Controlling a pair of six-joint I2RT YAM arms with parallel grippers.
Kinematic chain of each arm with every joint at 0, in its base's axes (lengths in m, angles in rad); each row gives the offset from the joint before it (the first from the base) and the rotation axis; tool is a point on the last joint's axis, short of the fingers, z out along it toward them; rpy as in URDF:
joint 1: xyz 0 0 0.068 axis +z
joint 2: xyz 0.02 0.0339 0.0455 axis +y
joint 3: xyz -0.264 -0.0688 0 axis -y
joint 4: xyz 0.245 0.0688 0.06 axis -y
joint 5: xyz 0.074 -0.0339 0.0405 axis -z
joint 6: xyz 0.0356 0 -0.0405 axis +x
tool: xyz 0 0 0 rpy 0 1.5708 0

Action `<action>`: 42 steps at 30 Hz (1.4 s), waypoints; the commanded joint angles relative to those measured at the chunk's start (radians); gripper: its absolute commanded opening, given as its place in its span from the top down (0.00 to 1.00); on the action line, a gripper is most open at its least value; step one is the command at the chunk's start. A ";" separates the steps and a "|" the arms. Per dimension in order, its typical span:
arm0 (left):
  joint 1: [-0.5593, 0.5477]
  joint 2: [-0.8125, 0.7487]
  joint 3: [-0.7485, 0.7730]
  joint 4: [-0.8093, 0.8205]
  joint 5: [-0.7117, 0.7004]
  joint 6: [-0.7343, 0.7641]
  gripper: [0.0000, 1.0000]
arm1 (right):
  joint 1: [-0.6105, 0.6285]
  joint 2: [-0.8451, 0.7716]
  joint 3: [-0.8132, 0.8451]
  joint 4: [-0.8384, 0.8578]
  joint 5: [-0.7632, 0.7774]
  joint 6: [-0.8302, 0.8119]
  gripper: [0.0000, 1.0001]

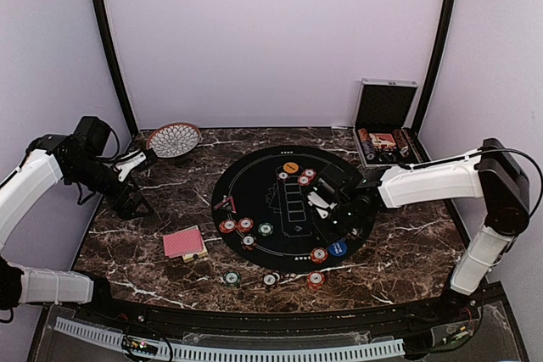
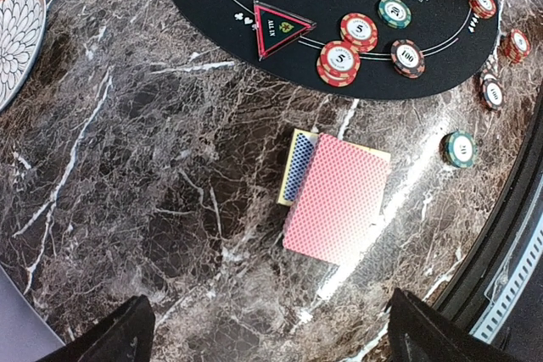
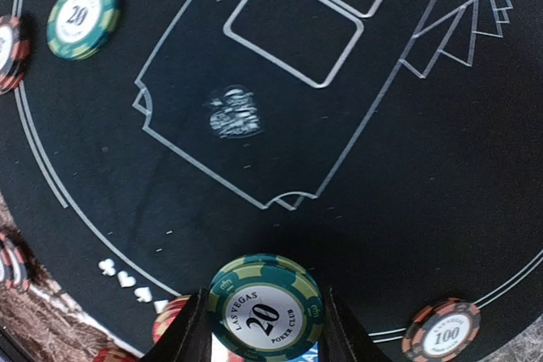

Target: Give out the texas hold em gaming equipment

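At the far left of the counter (image 1: pixel 136 252) you find a patterned bowl (image 1: pixel 173 139). The left end effector (image 1: pixel 132 199) hangs with its jaws fully apart and empty, left of the red-backed deck of cards (image 2: pixel 338 201) and clear of it. The deck lies on bare counter, just left of the round black mat (image 1: pixel 254 177). Red, green and blue chips (image 1: pixel 236 226) sit along the mat's near rim. The right end effector (image 3: pixel 265 336) clamps a green chip (image 3: pixel 265 304) marked 20 over the mat's right half. A silver case (image 1: pixel 386 129) stands open at far right
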 commanded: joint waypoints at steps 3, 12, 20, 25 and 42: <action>-0.008 -0.006 -0.005 -0.013 0.015 0.022 0.01 | -0.042 0.010 0.003 0.046 0.034 0.004 0.93; -0.012 -0.002 -0.017 -0.018 0.011 0.036 0.01 | -0.046 0.041 0.007 0.049 0.006 0.000 0.91; -0.021 -0.001 -0.026 -0.010 0.013 0.037 0.01 | -0.046 0.039 0.008 0.038 0.000 -0.004 0.76; -0.024 -0.005 -0.036 -0.008 0.010 0.036 0.01 | -0.046 0.043 0.026 0.021 0.003 -0.006 0.46; -0.155 0.057 -0.173 0.098 0.003 -0.001 0.01 | -0.045 0.009 0.138 0.012 0.008 0.045 0.20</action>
